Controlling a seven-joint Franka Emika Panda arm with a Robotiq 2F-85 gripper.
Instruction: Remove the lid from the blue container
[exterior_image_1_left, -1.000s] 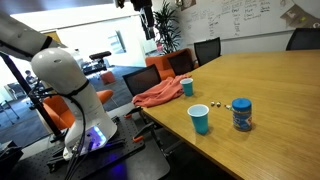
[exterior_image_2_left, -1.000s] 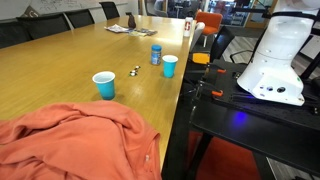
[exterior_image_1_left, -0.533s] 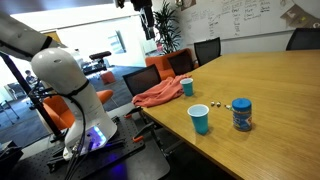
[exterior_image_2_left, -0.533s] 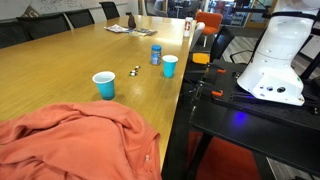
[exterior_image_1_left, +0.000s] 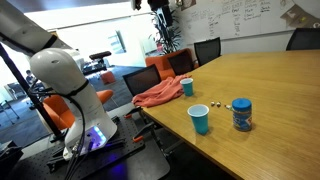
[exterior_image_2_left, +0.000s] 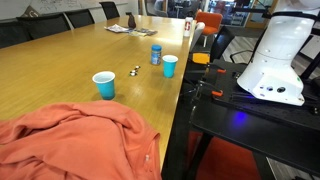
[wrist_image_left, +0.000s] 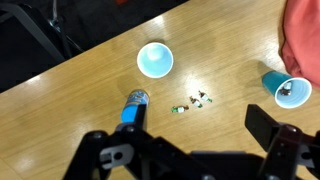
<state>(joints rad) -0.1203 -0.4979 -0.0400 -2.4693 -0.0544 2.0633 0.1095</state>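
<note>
Lid (wrist_image_left: 138, 96) on the blue container (wrist_image_left: 133, 110) sits left of frame centre; we should centre our wide-open, empty jaws above it, then descend.

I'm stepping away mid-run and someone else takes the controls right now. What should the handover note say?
Gripper: jaws open, empty, high above the wooden table.
Short blue patterned jar: upright, apart from the open blue plastic cup.
Flat round blue lid: on the jar, untouched.
Done: nothing yet. Left: descend, grip the lid, lift it off.
</note>
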